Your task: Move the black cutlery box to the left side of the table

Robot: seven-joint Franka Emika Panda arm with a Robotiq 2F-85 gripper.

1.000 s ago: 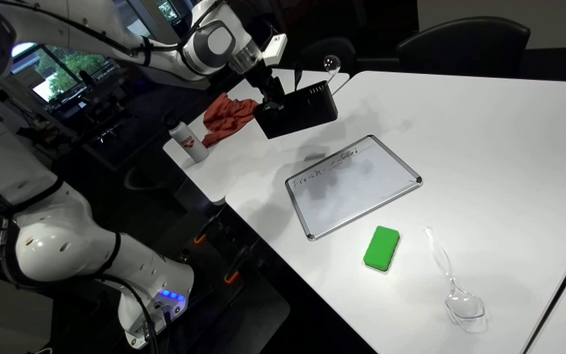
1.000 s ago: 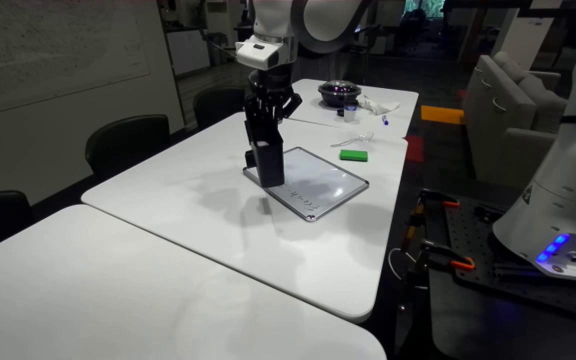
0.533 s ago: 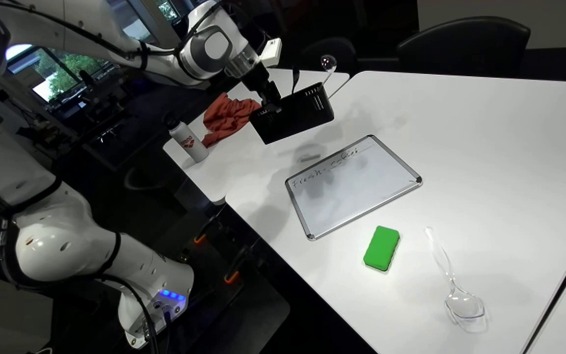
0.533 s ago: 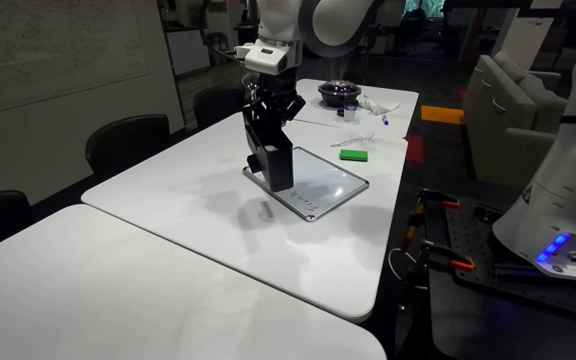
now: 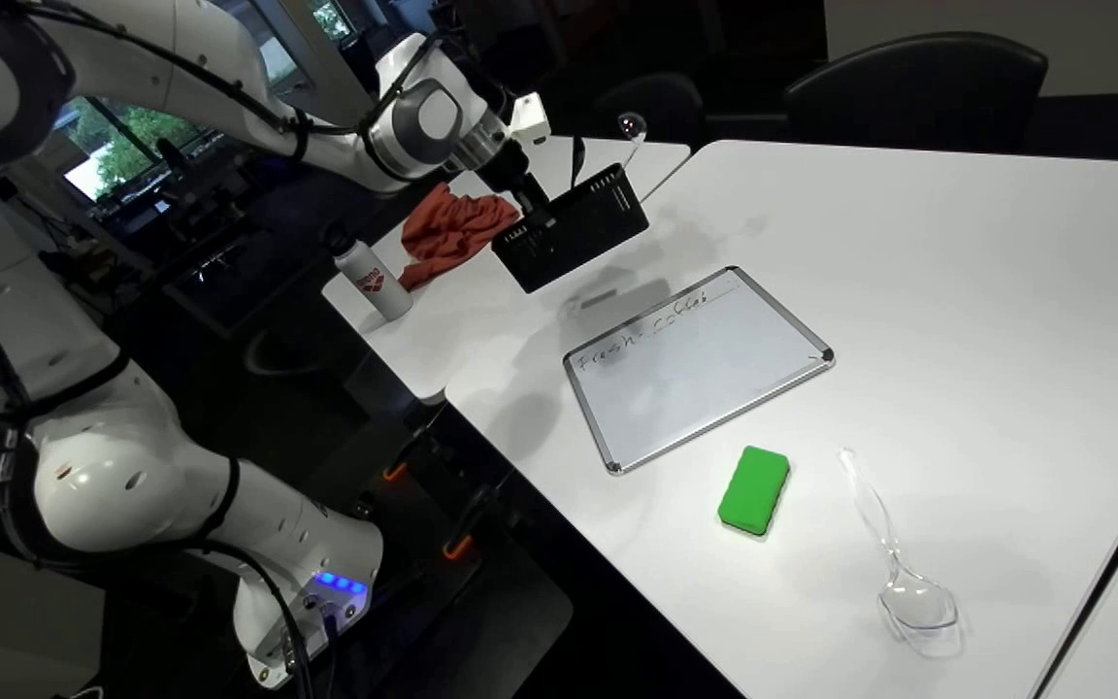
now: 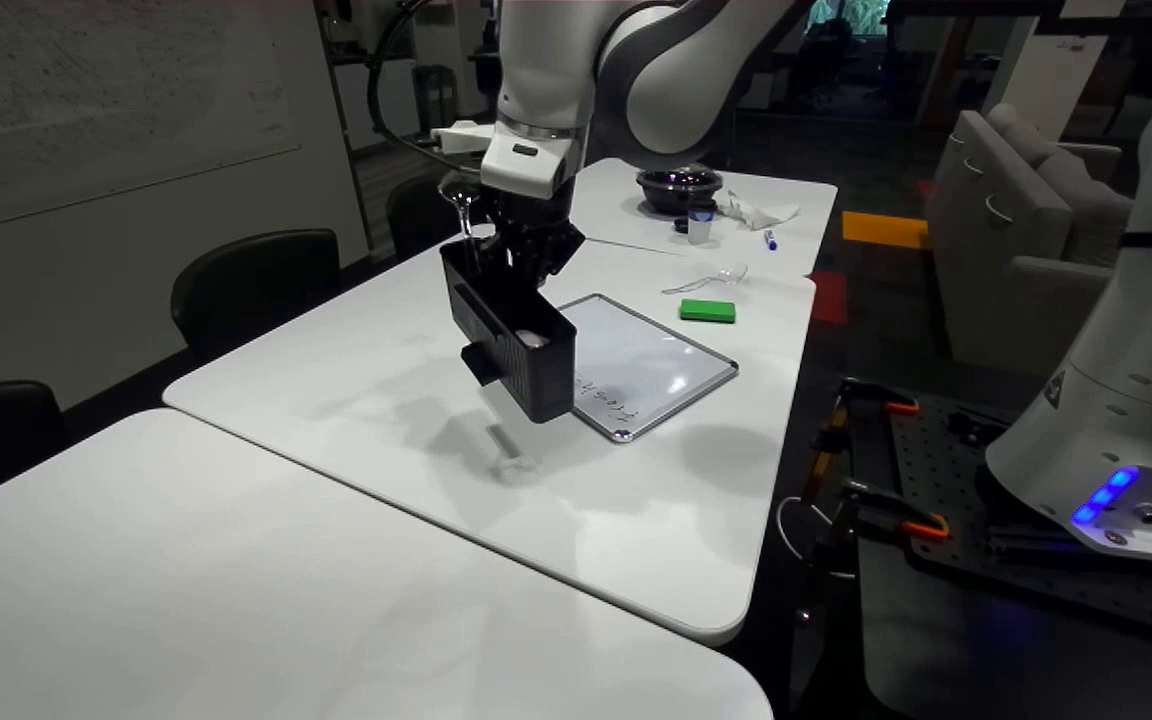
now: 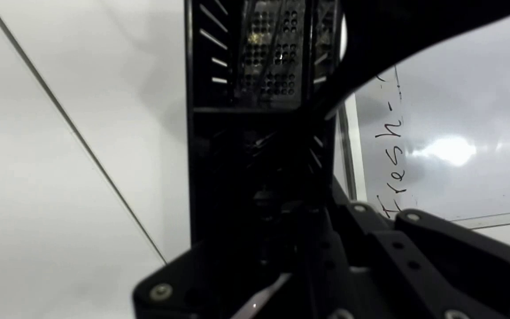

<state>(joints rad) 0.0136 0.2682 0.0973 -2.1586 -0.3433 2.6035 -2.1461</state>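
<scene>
The black cutlery box (image 5: 583,228) hangs in the air, tilted, above the white table (image 5: 986,291). In an exterior view the box (image 6: 516,340) is nearer the camera than the whiteboard, its end overlapping the whiteboard's corner. A clear spoon (image 5: 633,131) and a dark utensil (image 5: 576,160) stick up from its far end. My gripper (image 5: 540,212) is shut on one long wall of the box; it also shows behind the box (image 6: 536,262). In the wrist view the box's perforated floor (image 7: 277,57) shows, with a dark utensil across it; the fingertips are too dark to make out.
A whiteboard (image 5: 695,374) lies flat beside the box's shadow. A green block (image 5: 753,490) and a loose clear spoon (image 5: 908,582) lie beyond it. A red cloth (image 5: 457,228) and a white bottle (image 5: 373,280) stand at a table corner. A table seam (image 6: 436,515) runs across.
The box, held in my gripper, has moved lower and away from the whiteboard, toward the camera in an exterior view. It has turned so more of its side shows. Nothing was let go.
</scene>
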